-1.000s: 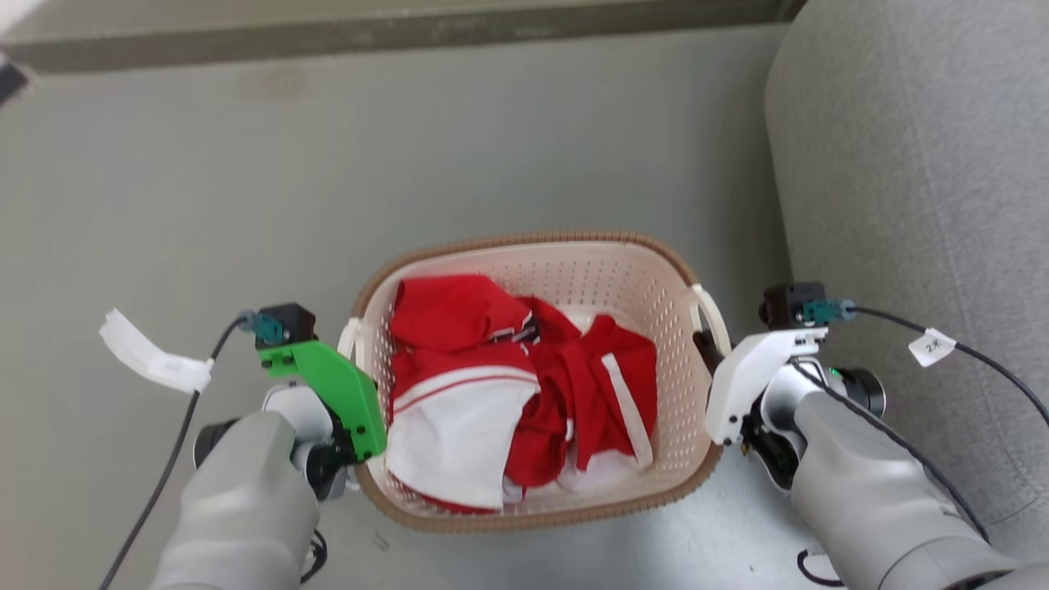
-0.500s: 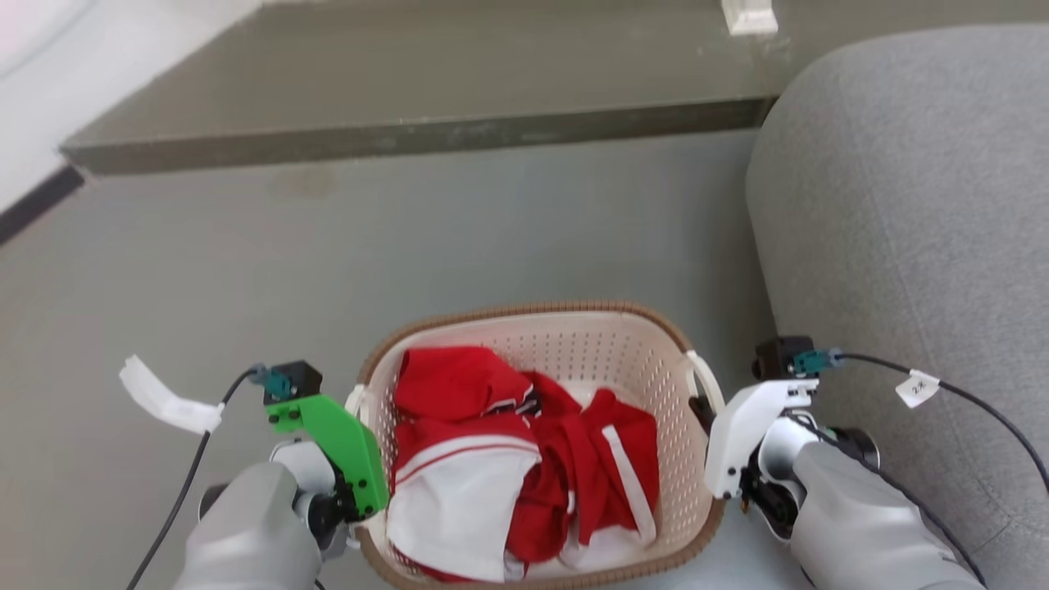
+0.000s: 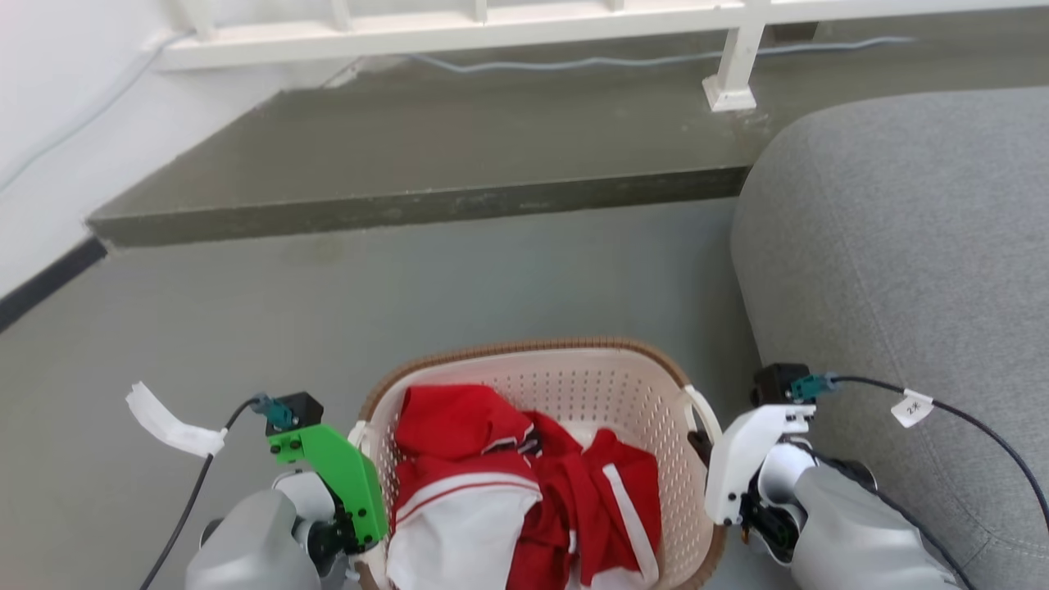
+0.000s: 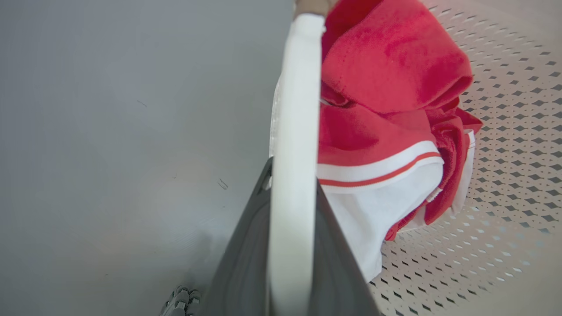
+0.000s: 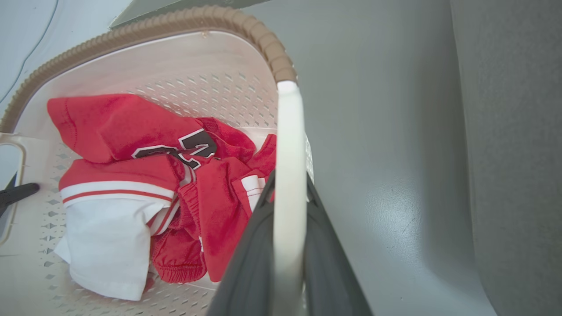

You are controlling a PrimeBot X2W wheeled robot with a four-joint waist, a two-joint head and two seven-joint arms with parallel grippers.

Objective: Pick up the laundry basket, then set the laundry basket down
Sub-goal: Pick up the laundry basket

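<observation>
Left wrist view: my left hand pinches one stiff handle, right hand the other; basket seems light.

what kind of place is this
Likely a home living area, or a mock-up of one: a grey upholstered sofa on the right, a laundry basket of red and white clothes, a smooth grey floor, and a raised step with a white railing.

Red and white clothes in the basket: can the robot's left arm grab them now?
Probably not: the left gripper is shut on the white handle of the cream plastic laundry basket. The red and white clothes lie close, but it must let go first.
</observation>
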